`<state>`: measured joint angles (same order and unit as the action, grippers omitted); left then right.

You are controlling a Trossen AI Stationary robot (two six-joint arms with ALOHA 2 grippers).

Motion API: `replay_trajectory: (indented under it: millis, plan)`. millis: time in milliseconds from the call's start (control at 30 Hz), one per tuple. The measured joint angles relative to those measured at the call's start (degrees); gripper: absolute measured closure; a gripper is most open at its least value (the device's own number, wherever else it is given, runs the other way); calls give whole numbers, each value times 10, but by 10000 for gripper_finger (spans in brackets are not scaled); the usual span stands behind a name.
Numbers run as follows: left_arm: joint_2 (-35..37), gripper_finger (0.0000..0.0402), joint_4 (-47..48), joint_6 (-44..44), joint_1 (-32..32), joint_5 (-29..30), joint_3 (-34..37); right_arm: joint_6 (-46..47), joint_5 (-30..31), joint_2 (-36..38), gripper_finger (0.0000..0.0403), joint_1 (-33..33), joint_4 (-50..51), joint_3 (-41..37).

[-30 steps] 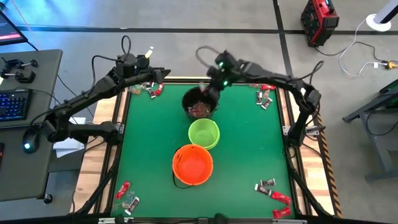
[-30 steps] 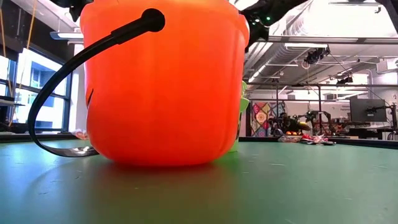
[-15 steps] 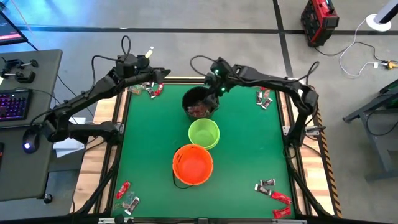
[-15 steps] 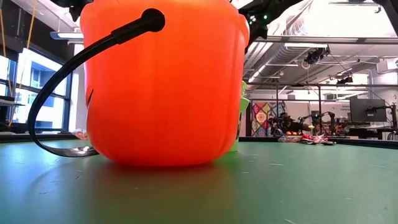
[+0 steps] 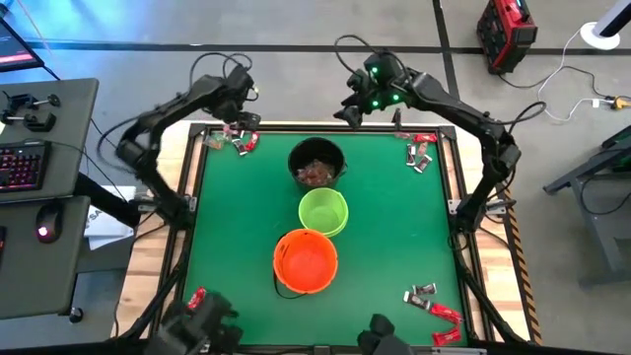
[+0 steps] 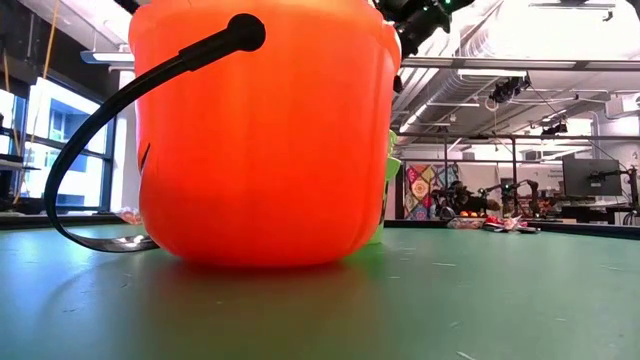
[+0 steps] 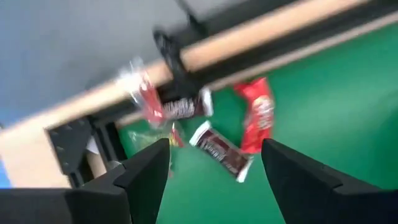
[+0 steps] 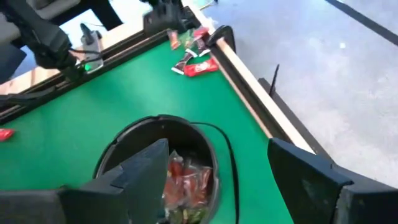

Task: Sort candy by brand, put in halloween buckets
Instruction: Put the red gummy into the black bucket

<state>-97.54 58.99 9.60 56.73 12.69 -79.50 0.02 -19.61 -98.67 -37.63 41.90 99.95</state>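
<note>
Both tools spread and empty, left tool [image 7: 211, 180] over light, crinkly, slippery candy [image 7: 219, 149], best pinched across a wrapper's middle

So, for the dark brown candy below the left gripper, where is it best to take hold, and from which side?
Probably across its narrow middle, coming straight down from above. In the left wrist view the dark brown candy lies flat on the green table, long and thin. The red candy sits right at one end, so the open left gripper should close across the long sides, away from that end.
</note>
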Motion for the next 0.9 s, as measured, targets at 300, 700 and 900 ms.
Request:
replay_trajectory:
  millis: [300,700,900]
  plan:
    - [-143,159,5,13,88,-3,-74,-2,0,-2,135,6,32,-14]
    - [-142,159,-68,91,121,-12,-78,-39,0,-3,135,18,77,-14]
    - [-142,159,-80,131,118,30,-75,-40,0,-3,135,18,75,-14]
